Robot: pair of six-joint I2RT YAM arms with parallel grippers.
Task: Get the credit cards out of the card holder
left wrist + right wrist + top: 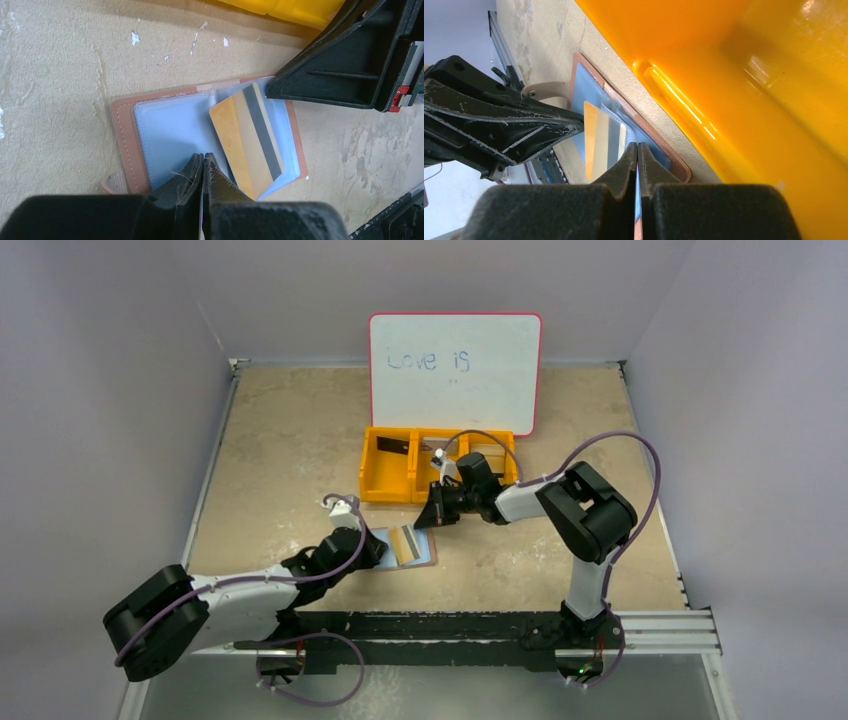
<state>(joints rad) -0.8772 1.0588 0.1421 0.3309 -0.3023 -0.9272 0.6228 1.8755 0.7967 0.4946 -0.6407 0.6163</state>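
- Looking down, we find the card holder (165,132) lying open on the bench (280,450), near the orange tray (385,487).
- One beige striped credit card (245,140) sticks out of it, tilted.
- Our left gripper (202,162) and right gripper (638,150) are both closed tight, with their tips at opposite edges of the holder.

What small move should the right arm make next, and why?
Probably the right gripper should open slightly, close on the beige striped card's end, and draw it out. Its shut tips sit at that end, but no grip is evident. The shut left gripper rests at the card holder's edge, and the card lies tilted, partly under the pocket.
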